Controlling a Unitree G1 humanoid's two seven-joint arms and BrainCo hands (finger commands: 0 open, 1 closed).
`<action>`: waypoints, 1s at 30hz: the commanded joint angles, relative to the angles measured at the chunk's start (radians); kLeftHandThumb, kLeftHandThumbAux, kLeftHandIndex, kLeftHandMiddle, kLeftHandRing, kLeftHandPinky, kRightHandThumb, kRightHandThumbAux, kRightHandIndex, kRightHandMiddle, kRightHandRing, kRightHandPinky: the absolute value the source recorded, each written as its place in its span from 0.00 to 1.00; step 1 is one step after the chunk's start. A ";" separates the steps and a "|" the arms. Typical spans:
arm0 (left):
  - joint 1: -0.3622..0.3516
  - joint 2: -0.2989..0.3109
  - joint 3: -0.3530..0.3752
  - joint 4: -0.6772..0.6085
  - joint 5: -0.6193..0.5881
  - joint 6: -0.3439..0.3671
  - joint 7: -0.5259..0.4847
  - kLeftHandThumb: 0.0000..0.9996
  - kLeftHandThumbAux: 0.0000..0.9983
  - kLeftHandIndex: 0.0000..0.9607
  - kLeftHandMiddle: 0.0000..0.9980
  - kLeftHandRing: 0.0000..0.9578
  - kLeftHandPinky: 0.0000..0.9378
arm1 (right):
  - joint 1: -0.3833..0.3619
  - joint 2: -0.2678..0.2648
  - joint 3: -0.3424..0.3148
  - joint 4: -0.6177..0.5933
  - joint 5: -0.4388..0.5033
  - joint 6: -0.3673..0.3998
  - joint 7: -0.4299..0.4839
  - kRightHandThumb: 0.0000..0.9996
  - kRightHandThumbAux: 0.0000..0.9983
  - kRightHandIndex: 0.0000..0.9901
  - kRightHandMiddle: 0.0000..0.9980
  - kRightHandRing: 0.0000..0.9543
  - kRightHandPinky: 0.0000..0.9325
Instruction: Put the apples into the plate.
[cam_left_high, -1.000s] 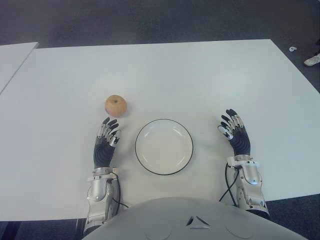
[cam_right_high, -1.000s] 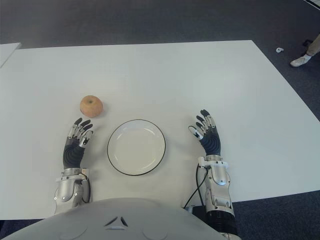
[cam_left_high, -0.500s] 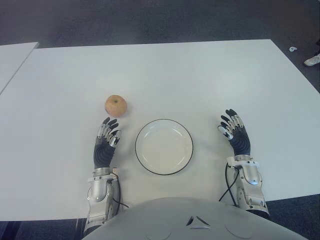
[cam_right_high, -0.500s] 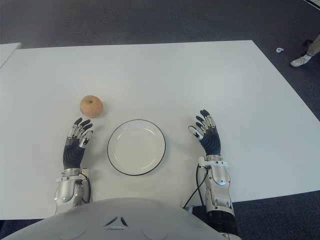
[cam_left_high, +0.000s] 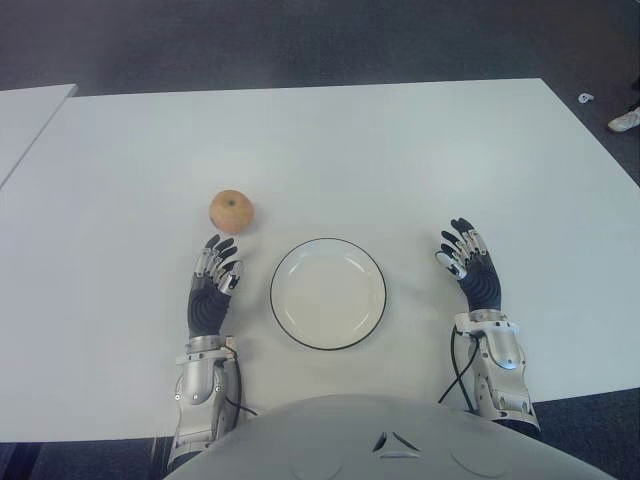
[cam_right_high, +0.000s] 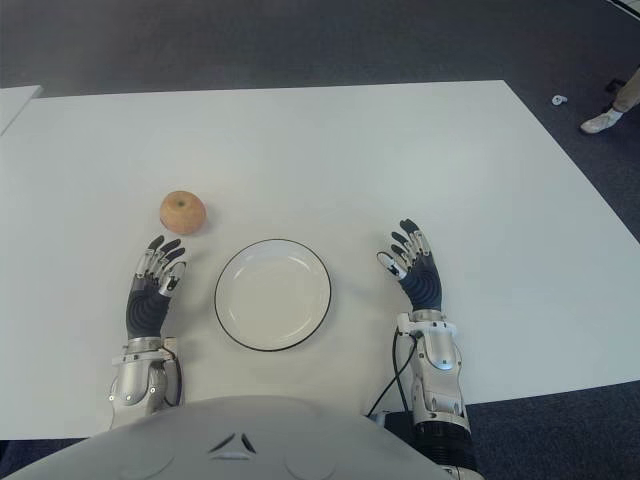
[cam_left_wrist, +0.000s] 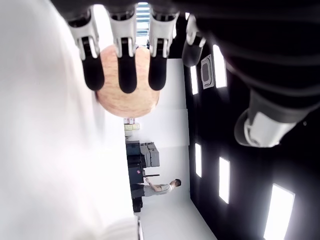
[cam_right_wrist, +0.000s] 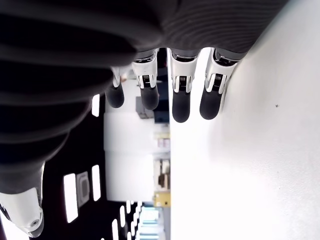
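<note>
Fingers (cam_left_wrist: 127, 75) of the left hand (cam_left_high: 212, 283) are released, empty, just short of the apple (cam_left_high: 231, 211).
Reach toward the table's (cam_left_high: 400, 150) far edge, cup the apple fully, then carry it to the plate (cam_left_high: 328, 293); right hand (cam_left_high: 470, 265) shows beside the plate, relaxed.

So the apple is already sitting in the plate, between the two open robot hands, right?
Not quite. The apple lies on the table, outside the empty plate, just beyond the left robot hand, as the left eye view shows. Both hands, including the right robot hand, are open.

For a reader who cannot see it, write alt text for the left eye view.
A single apple sits on a white table, just beyond the open fingertips of the robot's left hand and apart from them. An empty white plate with a dark rim lies between that hand and the open right hand, which holds nothing.
</note>
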 joint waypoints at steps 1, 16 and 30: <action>0.028 0.016 0.002 -0.055 0.047 0.001 0.023 0.24 0.52 0.11 0.17 0.20 0.23 | 0.054 0.008 0.010 0.073 -0.008 0.105 -0.002 0.27 0.63 0.02 0.10 0.14 0.16; -0.028 0.100 0.054 -0.159 0.215 -0.082 0.088 0.33 0.50 0.13 0.13 0.14 0.16 | 0.031 0.012 0.010 0.117 -0.008 0.086 0.000 0.29 0.63 0.02 0.10 0.14 0.17; -0.172 0.374 0.125 -0.206 0.939 -0.002 0.469 0.33 0.43 0.13 0.14 0.14 0.14 | 0.006 0.009 0.025 0.170 -0.039 0.059 -0.012 0.28 0.63 0.00 0.09 0.13 0.17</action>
